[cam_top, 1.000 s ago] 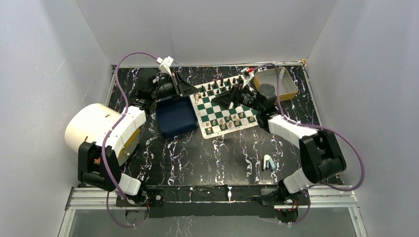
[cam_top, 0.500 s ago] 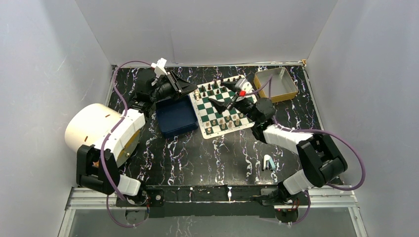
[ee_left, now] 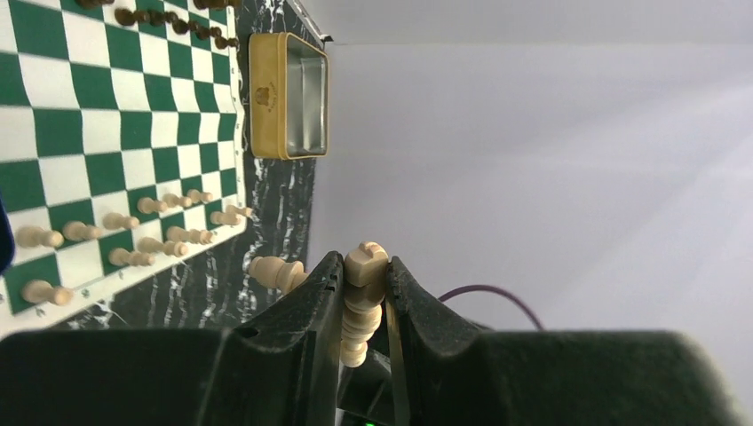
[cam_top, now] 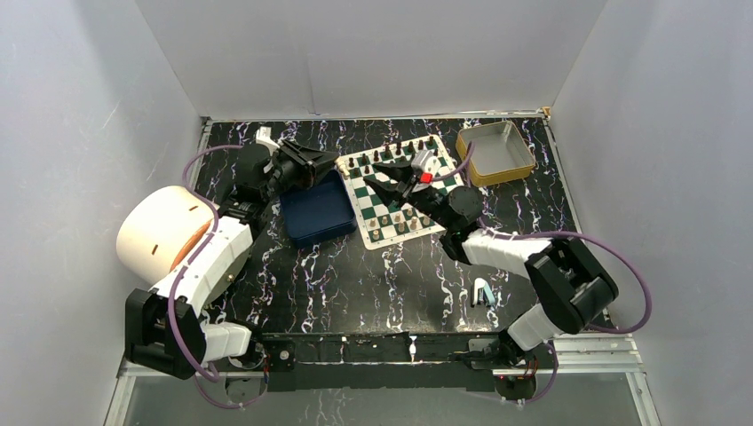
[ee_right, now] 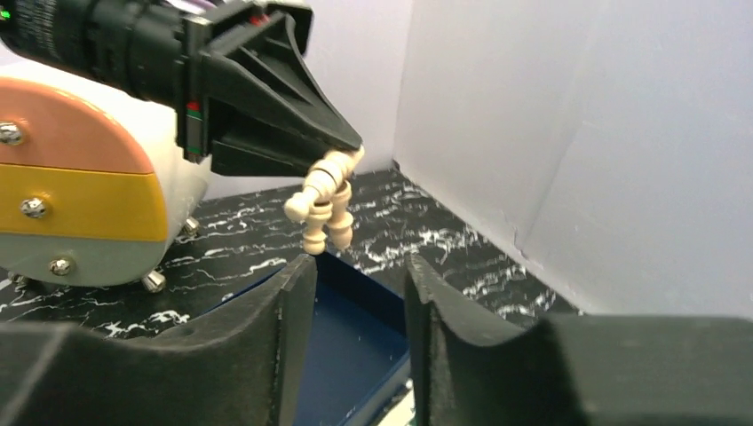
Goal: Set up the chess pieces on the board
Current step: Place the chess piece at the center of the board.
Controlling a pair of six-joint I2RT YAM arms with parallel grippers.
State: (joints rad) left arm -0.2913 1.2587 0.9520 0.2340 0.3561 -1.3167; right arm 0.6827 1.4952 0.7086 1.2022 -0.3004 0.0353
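A small cream ringed chess piece (ee_left: 360,306) is hanging in the air just off the left edge of the flat green-and-white checked board (ee_left: 107,115), above the dark blue rectangular tray (cam_top: 315,213) lying beside that board. The left gripper (ee_left: 364,266) is clamping the piece between its black fingers. A second cream piece (ee_left: 277,272) is jutting out beside one finger, and I cannot tell whether it is pinched too. The right gripper (ee_right: 361,266), jaws apart and empty, is pointing across the board at the held piece. This looks like a hand-over or placement under way. Next, the piece needs carrying to a free square among the board's cream rows and lowering upright without toppling its neighbours.
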